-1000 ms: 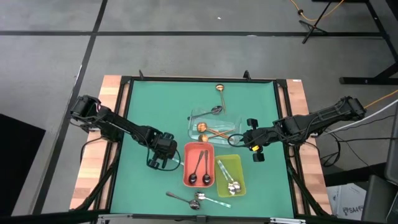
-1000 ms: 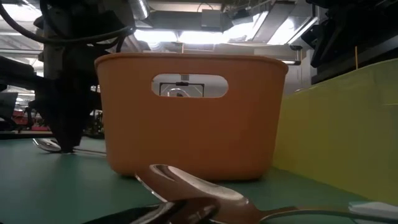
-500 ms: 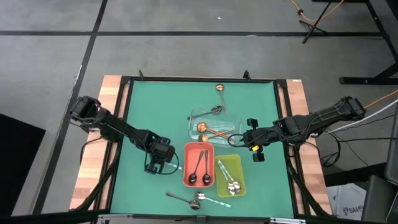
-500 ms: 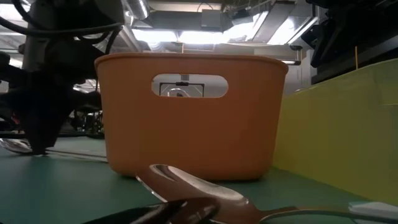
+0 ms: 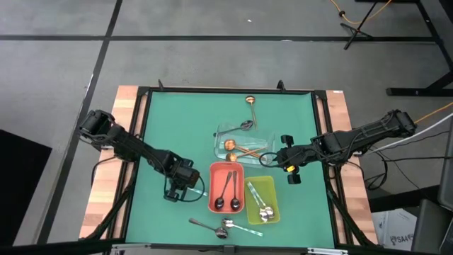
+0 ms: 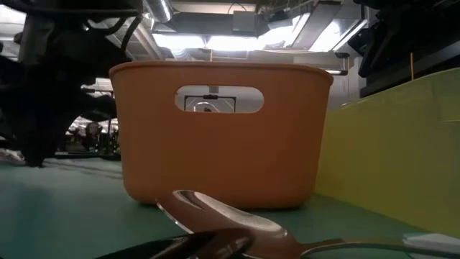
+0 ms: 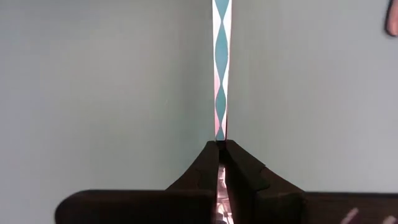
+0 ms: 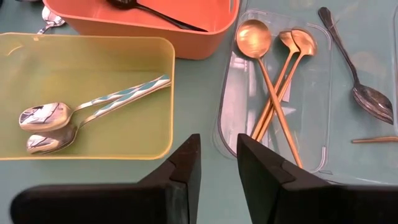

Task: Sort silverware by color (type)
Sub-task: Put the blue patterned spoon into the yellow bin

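My left gripper (image 5: 175, 190) is low over the green table, left of the red tray (image 5: 212, 190), and is shut on a shiny silver utensil with a twisted handle (image 7: 221, 74). In the low view it stands at the far left (image 6: 32, 155). My right gripper (image 5: 267, 159) is open and hovers between the yellow-green tray (image 8: 93, 149) and the clear tray (image 8: 227, 124), touching nothing. Two black spoons (image 5: 228, 190) lie in the red tray. Silver spoons (image 8: 50, 127) lie in the yellow-green tray. Copper-gold spoons (image 8: 273, 93) and a dark spoon (image 8: 367, 96) lie in the clear tray. My left gripper pinches the silver utensil's twisted handle (image 7: 220, 134) between its two fingers (image 7: 245, 171), coming from above. The handle runs out straight from between the fingertips toward the red tray. The fingers hide which end of the handle they hold.
Loose silver spoons (image 5: 219, 228) lie near the table's near edge and fill the low view's foreground (image 6: 215, 216). One copper-gold spoon (image 5: 250, 103) lies on the table near its far edge. Green mat (image 5: 163, 127) lies open on the left side of the table.
My left gripper has moved toward the table's near-left, away from the red tray, staying shut on the silver utensil, which has gone along with it. My right arm has kept still.
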You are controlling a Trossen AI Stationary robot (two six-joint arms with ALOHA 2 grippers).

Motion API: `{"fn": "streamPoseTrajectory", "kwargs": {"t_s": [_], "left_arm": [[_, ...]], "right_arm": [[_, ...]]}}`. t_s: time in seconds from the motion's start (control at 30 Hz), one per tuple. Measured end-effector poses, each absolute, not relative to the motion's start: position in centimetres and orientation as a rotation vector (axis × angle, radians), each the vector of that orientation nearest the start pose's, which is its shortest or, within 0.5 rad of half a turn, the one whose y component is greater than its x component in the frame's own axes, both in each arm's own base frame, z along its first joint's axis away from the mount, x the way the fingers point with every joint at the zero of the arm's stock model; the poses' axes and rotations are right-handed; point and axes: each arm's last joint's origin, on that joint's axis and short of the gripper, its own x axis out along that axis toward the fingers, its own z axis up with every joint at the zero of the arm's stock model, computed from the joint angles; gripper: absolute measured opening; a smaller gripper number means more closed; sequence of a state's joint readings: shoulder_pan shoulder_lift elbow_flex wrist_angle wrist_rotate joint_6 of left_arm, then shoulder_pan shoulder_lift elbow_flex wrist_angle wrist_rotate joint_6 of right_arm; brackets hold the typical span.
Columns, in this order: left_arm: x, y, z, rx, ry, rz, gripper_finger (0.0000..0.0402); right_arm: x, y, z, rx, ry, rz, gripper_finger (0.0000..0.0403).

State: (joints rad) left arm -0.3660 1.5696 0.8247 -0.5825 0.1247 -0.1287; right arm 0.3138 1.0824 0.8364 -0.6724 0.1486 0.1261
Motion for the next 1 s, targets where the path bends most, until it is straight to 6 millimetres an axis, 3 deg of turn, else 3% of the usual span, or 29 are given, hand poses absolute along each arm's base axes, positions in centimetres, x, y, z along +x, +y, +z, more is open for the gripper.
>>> {"fn": "streamPoseTrajectory", "kwargs": {"t_s": [0.63, 0.87, 1.0], "left_arm": [[26.1, -10.9, 22.5, 0.093, 1.428, -0.326, 0.0007], [27.5, -11.0, 25.2, 0.182, 1.293, -0.206, 0.0007], [29.0, -10.6, 26.2, 0.218, 1.131, -0.087, 0.0007]], "right_arm": [[19.8, 6.0, 25.9, -0.093, 0.902, 0.097, 0.0092], [20.1, 6.1, 26.1, -0.083, 0.861, 0.100, 0.0092], [20.4, 6.2, 26.4, -0.073, 0.820, 0.104, 0.0092]]}}
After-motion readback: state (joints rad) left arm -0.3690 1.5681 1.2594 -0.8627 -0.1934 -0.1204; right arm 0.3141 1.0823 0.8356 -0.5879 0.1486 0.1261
